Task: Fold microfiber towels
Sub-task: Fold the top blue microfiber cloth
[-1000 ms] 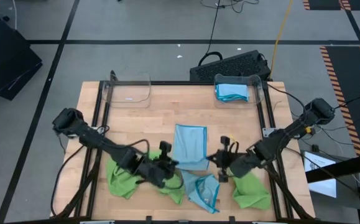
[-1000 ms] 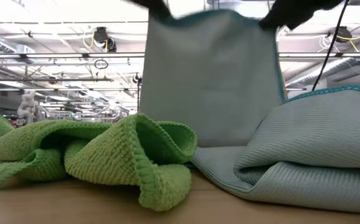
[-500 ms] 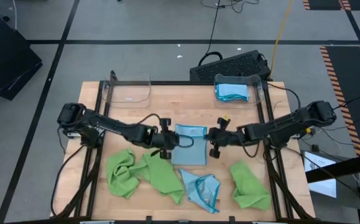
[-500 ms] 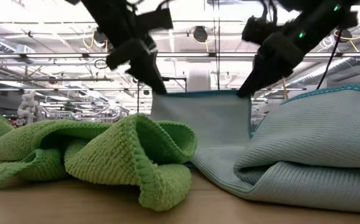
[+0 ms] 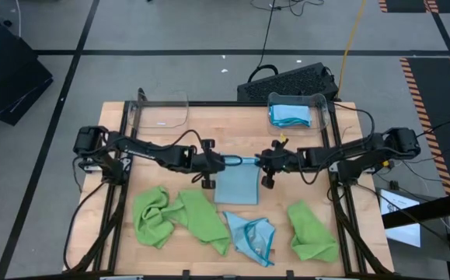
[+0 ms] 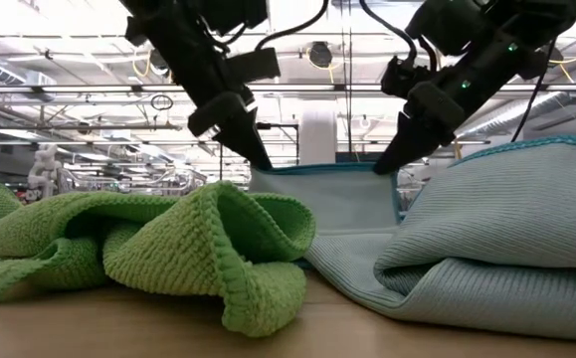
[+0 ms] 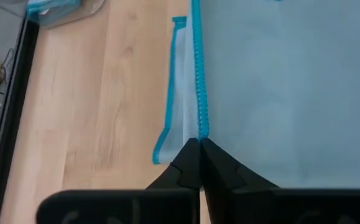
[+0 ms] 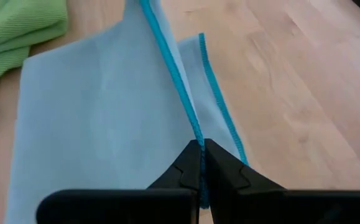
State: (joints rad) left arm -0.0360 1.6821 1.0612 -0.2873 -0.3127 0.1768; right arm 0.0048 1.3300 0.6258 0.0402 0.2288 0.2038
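Observation:
A light blue microfiber towel (image 5: 236, 187) with teal edging lies at mid-table, doubled over on itself. My left gripper (image 5: 223, 162) and my right gripper (image 5: 256, 162) are both shut on its upper layer at the towel's far end, one at each corner. In the low view the held edge (image 6: 317, 169) spans between the two grippers. Lime green towels (image 5: 182, 218) (image 5: 314, 232) and a crumpled blue towel (image 5: 252, 237) lie bunched on the table toward the near edge. My left gripper pinches the upper layer's teal-stitched edge (image 7: 198, 127) at its left far corner between both fingers, slanting down from the table's left. That corner sits a little above the lower layer (image 7: 175, 93), which lies on the wood. My right gripper pinches the same layer's teal edge (image 8: 191, 127) at the right far corner between both fingers, slanting down from the table's right. The held edge stands raised over the lower layer's edge (image 8: 220, 102), which rests on the table.
Two clear bins stand at the far edge: the left one (image 5: 161, 113) shows no towel, the right one (image 5: 296, 113) holds a folded blue towel. Bare wood lies between the bins and the held towel. A black frame (image 5: 122, 179) runs around the tabletop.
Both grippers have carried the blue towel's near edge up and over toward the far edge, then come down. The towel, hanging tall a second ago, is now doubled over itself and about half as long. Both grippers stayed shut.

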